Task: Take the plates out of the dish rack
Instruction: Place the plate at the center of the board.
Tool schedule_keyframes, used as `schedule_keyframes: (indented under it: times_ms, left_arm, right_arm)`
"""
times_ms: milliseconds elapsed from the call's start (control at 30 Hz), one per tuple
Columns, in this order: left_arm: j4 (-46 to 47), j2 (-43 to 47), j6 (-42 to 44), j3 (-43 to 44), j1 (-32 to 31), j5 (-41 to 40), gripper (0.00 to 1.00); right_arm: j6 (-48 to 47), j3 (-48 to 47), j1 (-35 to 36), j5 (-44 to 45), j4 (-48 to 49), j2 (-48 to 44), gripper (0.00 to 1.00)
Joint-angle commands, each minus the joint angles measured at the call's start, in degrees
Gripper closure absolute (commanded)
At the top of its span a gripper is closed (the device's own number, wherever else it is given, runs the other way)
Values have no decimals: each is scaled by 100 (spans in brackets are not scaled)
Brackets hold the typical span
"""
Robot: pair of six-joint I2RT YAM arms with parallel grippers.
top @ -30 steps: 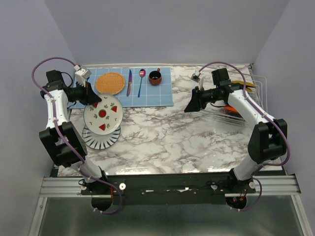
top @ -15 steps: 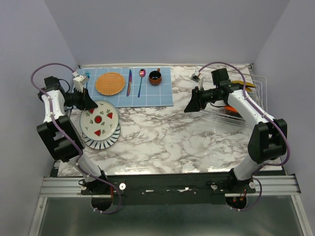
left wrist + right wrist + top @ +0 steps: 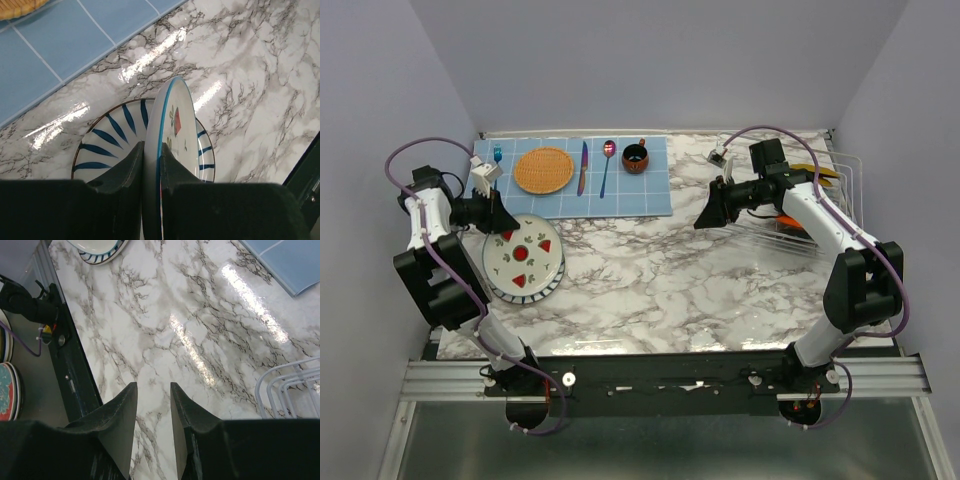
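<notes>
We are observing the left tool [image 3: 150, 150] pinching one red-wedged white plate [image 3: 177, 120] over one striped plate [image 3: 107, 142], with the right tool [image 3: 152, 387] spread.

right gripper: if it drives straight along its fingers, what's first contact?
Probably the bare marble table; nothing lies ahead of the open right gripper. The dish rack sits off to one side.

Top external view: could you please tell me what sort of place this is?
Probably a lab mock-up of a kitchen counter: a marble-patterned tabletop, a blue placemat and a white wire dish rack, boxed in by plain lilac walls.
</notes>
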State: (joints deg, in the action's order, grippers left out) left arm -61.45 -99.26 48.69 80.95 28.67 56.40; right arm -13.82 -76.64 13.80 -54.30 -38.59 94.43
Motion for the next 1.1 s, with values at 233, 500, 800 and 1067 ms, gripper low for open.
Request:
schedule_keyframes:
  times_ms: [233, 500, 800, 1067]
  left_arm:
    - [160, 30, 44, -395, 52, 187, 100]
    - [379, -172, 106, -413, 113, -6, 100]
    - [862, -444, 27, -624, 113, -287, 100]
    - [1214, -700, 9, -773, 122, -595, 100]
  right_arm:
    - [-85, 18, 26, -63, 53, -4, 59]
    - [-103, 44, 26, -54, 53, -48, 59]
    - [-103, 26, 17, -54, 44, -4, 59]
    - [-112, 18, 17, -36, 44, 22, 59]
